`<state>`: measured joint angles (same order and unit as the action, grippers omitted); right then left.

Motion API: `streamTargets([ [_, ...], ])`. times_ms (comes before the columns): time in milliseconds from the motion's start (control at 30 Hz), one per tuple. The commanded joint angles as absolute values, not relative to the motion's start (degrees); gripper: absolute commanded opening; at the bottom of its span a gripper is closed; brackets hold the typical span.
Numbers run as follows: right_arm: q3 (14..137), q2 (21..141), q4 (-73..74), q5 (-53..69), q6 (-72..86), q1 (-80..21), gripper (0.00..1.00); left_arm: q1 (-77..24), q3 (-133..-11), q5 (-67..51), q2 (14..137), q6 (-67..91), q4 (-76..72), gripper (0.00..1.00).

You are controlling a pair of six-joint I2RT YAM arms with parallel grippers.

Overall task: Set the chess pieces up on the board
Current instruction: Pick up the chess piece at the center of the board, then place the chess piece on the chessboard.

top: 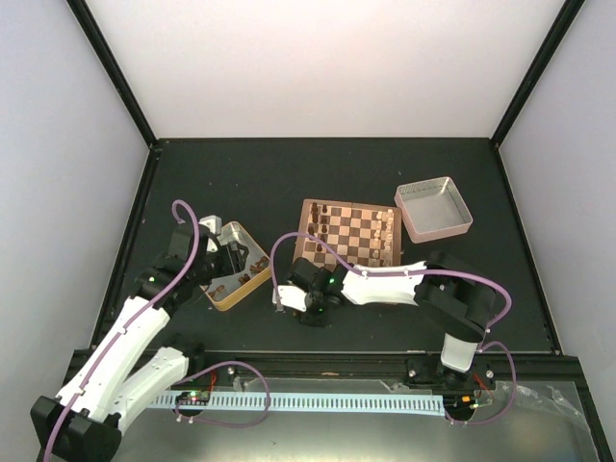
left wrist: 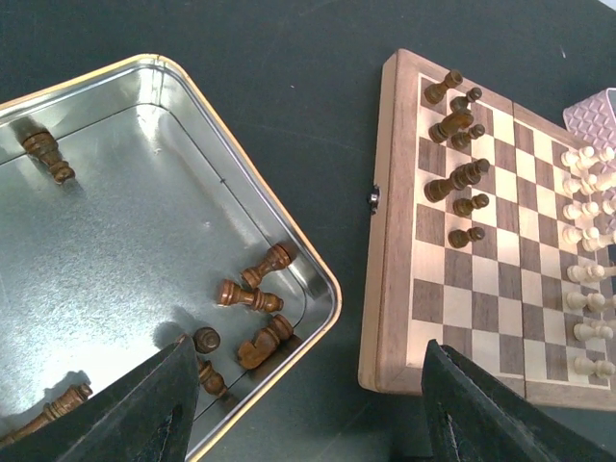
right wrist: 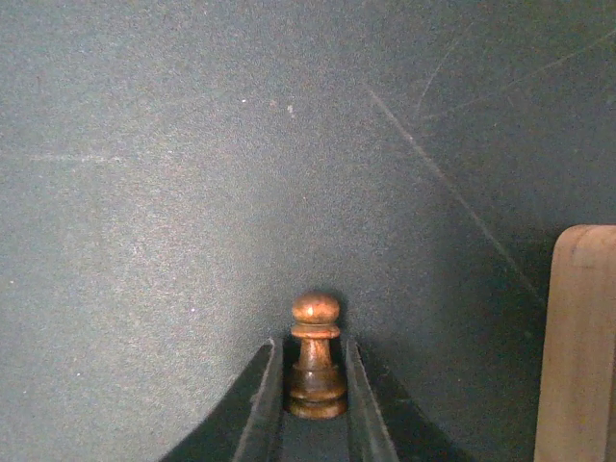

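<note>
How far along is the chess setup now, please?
Done: the pale pieces stand in their rows, and several dark pieces are on the board. In hand: the right gripper grips a pawn beside the board. Still to do: more dark pieces lie in the tin.

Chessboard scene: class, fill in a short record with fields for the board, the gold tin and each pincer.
board: dark pieces along one edge, pale pieces along the opposite edge
gold tin: several dark pieces lying inside
right pincer: shut on a dark pawn lying on its side, beside the board
left pincer: open, empty, over the gold tin's edge
</note>
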<state>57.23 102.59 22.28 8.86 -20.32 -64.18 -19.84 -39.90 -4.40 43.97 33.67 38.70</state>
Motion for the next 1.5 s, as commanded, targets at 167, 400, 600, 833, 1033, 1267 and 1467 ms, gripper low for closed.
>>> streamTargets([
  [167,55.6,101.0,21.5,6.2,-19.4,-63.6,0.01,-19.4,-38.1,-11.4,43.5,35.6,36.9,0.66],
  [400,48.2,87.1,4.5,5.9,-16.2,-63.5,0.01,-19.3,-31.9,-27.7,43.2,39.2,28.1,0.70],
  [600,41.4,77.1,-9.4,4.2,-14.1,-63.6,0.02,-19.4,-27.7,-45.1,43.2,42.0,13.2,0.74],
  [833,40.1,73.0,-16.8,3.6,-13.0,-63.5,0.03,-19.9,-28.0,-55.1,43.5,43.9,8.2,0.69],
  [1033,41.3,74.0,-16.1,4.0,-13.3,-63.6,0.03,-20.4,-29.3,-56.1,45.6,43.5,9.7,0.42],
  [1267,41.5,74.4,-15.0,3.6,-12.6,-63.5,0.05,-20.6,-29.5,-56.2,47.1,43.0,9.9,0.14],
  [1467,42.5,74.3,-11.3,1.5,-11.0,-63.5,0.27,-20.6,-31.0,-54.2,48.5,41.6,10.6,0.01],
])
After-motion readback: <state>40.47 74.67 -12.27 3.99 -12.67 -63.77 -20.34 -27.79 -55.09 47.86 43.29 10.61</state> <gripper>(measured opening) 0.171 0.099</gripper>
